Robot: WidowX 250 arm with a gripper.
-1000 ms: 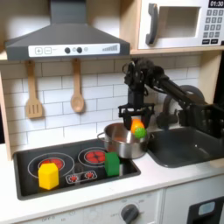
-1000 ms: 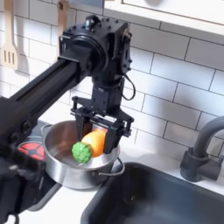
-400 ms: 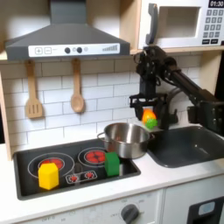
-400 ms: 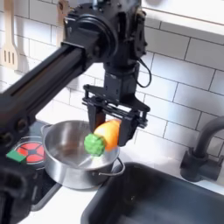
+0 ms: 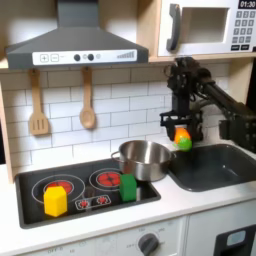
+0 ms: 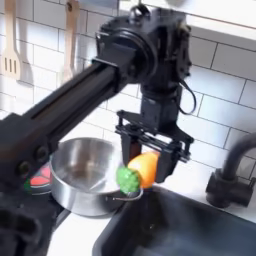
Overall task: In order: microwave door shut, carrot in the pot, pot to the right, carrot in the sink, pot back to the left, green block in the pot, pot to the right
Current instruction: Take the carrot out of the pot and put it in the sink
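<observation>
My gripper (image 5: pixel 181 135) (image 6: pixel 141 171) is shut on the orange carrot (image 5: pixel 182 134) (image 6: pixel 144 168), whose green tip (image 6: pixel 127 179) points down and to the second exterior view's left. It hangs in the air between the steel pot (image 5: pixel 144 158) (image 6: pixel 85 173) and the dark grey sink (image 5: pixel 213 165) (image 6: pixel 190 228), about over the sink's near edge. The pot sits on the stovetop's right side with nothing visible inside. The green block (image 5: pixel 128 187) stands upright in front of the pot. The microwave door (image 5: pixel 196 28) is shut.
A yellow block stands on the stovetop's left burner. The faucet (image 6: pixel 232 172) rises at the second exterior view's right, close to the carrot. A wooden spatula (image 5: pixel 38 105) and spoon (image 5: pixel 88 100) hang on the tiled wall.
My gripper has lifted the carrot out of the pot and carried it to the first exterior view's right, toward the sink. The pot and blocks have stayed put.
</observation>
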